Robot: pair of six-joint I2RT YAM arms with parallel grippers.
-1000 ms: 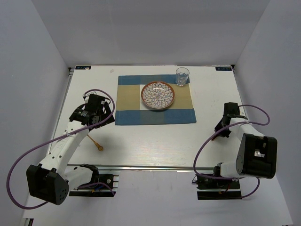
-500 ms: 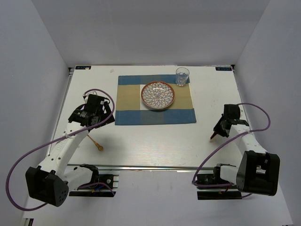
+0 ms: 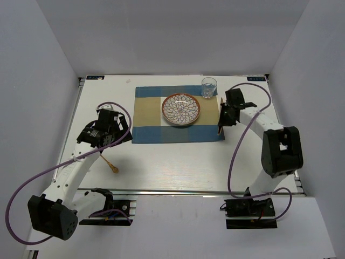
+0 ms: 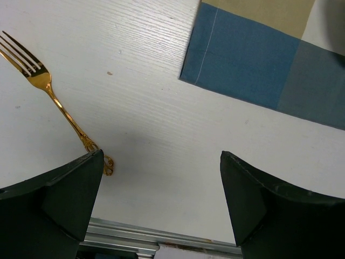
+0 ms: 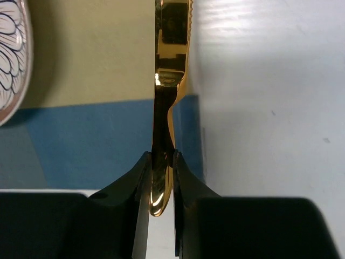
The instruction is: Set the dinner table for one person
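Note:
The white dinner table (image 3: 178, 162) carries a blue-and-tan placemat (image 3: 145, 116) with a patterned plate (image 3: 181, 109) and a glass (image 3: 209, 87) at its far right corner. My right gripper (image 3: 222, 115) is shut on a gold knife (image 3: 220, 125) and holds it over the placemat's right edge. In the right wrist view the knife (image 5: 171, 81) runs up from between the shut fingers (image 5: 141, 178) of the gripper (image 5: 160, 162), beside the plate (image 5: 11, 59). My left gripper (image 3: 114, 141) is open and empty. A gold fork (image 3: 109, 163) lies on the table by it, and shows in the left wrist view (image 4: 54, 100) left of the gripper (image 4: 161, 162).
The placemat's near left corner (image 4: 253, 70) lies just beyond my left gripper. A metal rail (image 3: 178, 191) runs along the table's near edge, with the arm bases in front of it. White walls close in the table on three sides.
My right arm has swung from the table's right side up and left to the placemat's right edge, carrying the knife. The left arm has barely moved.

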